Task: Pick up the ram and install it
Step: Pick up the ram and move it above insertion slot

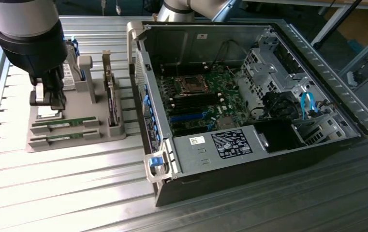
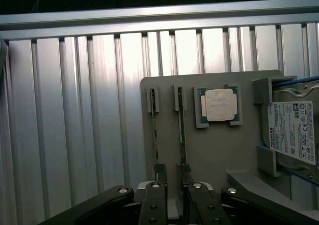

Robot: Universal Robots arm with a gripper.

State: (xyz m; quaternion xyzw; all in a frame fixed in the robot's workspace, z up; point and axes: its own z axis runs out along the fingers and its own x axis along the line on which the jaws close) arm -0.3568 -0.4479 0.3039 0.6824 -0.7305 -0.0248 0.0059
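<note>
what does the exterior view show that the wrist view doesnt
Exterior view: the open computer case with its motherboard, and the arm reaching down over the grey tray.
Wrist view: a straight-on look at the square processor in its pocket, and the white label on the hard drive.
Shared: the tray, the two ram sticks standing side by side in it, the gripper above them, and the ribbed metal table.

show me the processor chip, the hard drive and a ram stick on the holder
processor chip [image 2: 219, 105], wrist view, middle of its silver lid
hard drive [image 2: 293, 135], wrist view, on its white label
ram stick [image 2: 182, 135], wrist view, thin upper edge of the stick nearer the processor chip
</note>
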